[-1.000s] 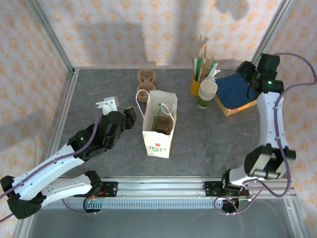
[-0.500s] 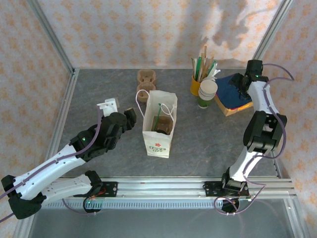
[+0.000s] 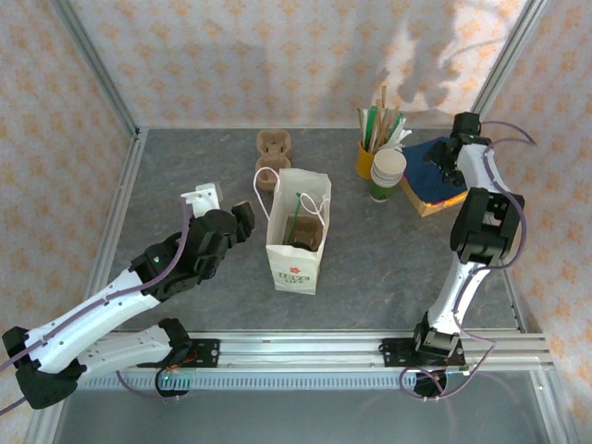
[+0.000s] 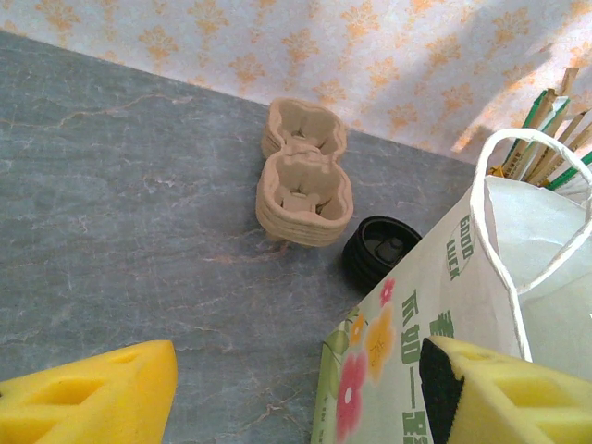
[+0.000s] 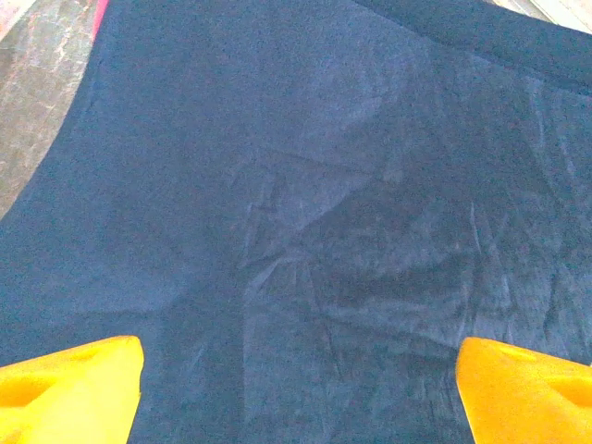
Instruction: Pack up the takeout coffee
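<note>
Left wrist view showed us the round black cup (image 4: 381, 250) lids stacked just beside the white flowered paper bag (image 4: 435, 333), left gripper (image 4: 296, 393) and right gripper (image 5: 296, 379) gaping empty.

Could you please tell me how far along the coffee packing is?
Most looks done: the bag stands open, and the coffee sits inside it. Nothing is in hand: the left tool is open by the bag, the right tool open over a blue cloth. Left: bagging the blue cloth.
</note>
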Tool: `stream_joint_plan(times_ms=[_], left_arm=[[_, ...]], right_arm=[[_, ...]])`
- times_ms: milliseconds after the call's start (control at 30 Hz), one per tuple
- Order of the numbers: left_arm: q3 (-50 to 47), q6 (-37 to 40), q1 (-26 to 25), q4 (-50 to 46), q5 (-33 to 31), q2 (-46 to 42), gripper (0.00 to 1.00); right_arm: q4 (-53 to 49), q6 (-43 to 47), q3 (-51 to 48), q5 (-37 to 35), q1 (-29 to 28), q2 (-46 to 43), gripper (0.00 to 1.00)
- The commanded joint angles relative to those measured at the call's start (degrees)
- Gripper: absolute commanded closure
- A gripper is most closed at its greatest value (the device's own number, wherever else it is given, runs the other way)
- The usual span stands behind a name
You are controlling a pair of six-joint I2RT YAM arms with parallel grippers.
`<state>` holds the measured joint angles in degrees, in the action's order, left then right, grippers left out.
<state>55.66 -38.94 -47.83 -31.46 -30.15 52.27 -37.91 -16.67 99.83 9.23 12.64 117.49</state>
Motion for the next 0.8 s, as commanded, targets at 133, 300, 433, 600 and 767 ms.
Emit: stream_joint_plan(times_ms=[133,300,433,600,767], left_arm=[[-0.6,0.7,0.7,0.9,-1.1,0.6,0.28],[-0.4,0.8,0.7,0.6,-1.2,0.8,0.28],[-0.6,0.9,0.8,0.5,-1.4,0.9,0.28],[-0.7,1.0,0.8,0.8,-1.2,1.4,0.28],[-0.5,1.0,0.8,1.0,-0.8,2.1,0.28]], right_arm=[[-4.1,1.1,5.0,-4.3,-1.1,5.0,0.14],[-4.7,1.4,5.4,-5.4,-2.0,7.5,0.14],[-4.4,1.4,3.8,-6.5,-2.1,8.5,0.17],[-3.9,1.9,2.2,-6.3,-2.1,8.5,0.28],[-3.7,2.0,2.0,-5.2,-2.1,7.6,0.40]])
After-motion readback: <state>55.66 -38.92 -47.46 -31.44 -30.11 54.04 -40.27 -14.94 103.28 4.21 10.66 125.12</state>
